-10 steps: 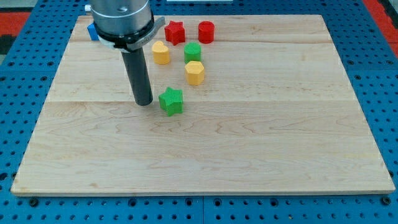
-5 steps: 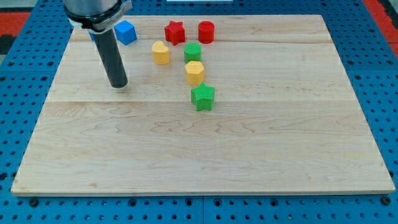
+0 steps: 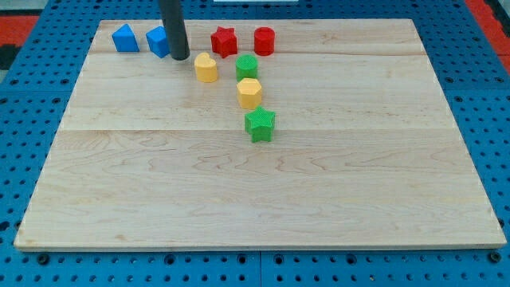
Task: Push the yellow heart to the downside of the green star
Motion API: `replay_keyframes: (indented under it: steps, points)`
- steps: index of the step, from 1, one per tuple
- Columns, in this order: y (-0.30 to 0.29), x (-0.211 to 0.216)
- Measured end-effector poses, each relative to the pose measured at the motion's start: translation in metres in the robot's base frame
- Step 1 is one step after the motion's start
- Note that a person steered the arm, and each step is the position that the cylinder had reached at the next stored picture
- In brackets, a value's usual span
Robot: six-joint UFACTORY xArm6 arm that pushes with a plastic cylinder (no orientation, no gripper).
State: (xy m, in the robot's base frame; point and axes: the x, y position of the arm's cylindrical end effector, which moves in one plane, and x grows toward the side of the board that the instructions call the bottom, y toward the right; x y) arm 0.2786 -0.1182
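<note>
At the far left of the wooden board sits a blue block with a peaked top, its exact shape hard to make out, and just right of it a second blue block, partly hidden behind the dark rod. The rod comes down from the view's top, and my tip rests on the board at the right edge of that second blue block, just left of the yellow heart and slightly farther back; whether it touches either block cannot be told. The arm ends in this plain rod, with no jaws to part or close, and it holds nothing. The yellow heart is a small, smooth, butter-yellow piece with a rounded top (its notch faces away and barely shows), standing flat in the far part of the board, apart from its neighbours. To its right and farther back is the red star. Right of the heart and close beside it is a green block, roughly rounded in outline. Just nearer than that lies a yellow hexagonal block, and nearer again, almost touching it, the green star. So the heart lies to the far left of the green star, with the hexagonal block between them. Farthest right, level with the red star, stands a red cylinder.
</note>
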Motion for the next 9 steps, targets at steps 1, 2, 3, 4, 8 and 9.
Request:
replay_keyframes:
  steps: [1, 2, 3, 4, 8, 9]
  points:
    - [0.016, -0.009]
    - [0.034, -0.005]
    - [0.035, 0.029]
    - [0.038, 0.076]
    - [0.025, 0.205]
    - [0.006, 0.196]
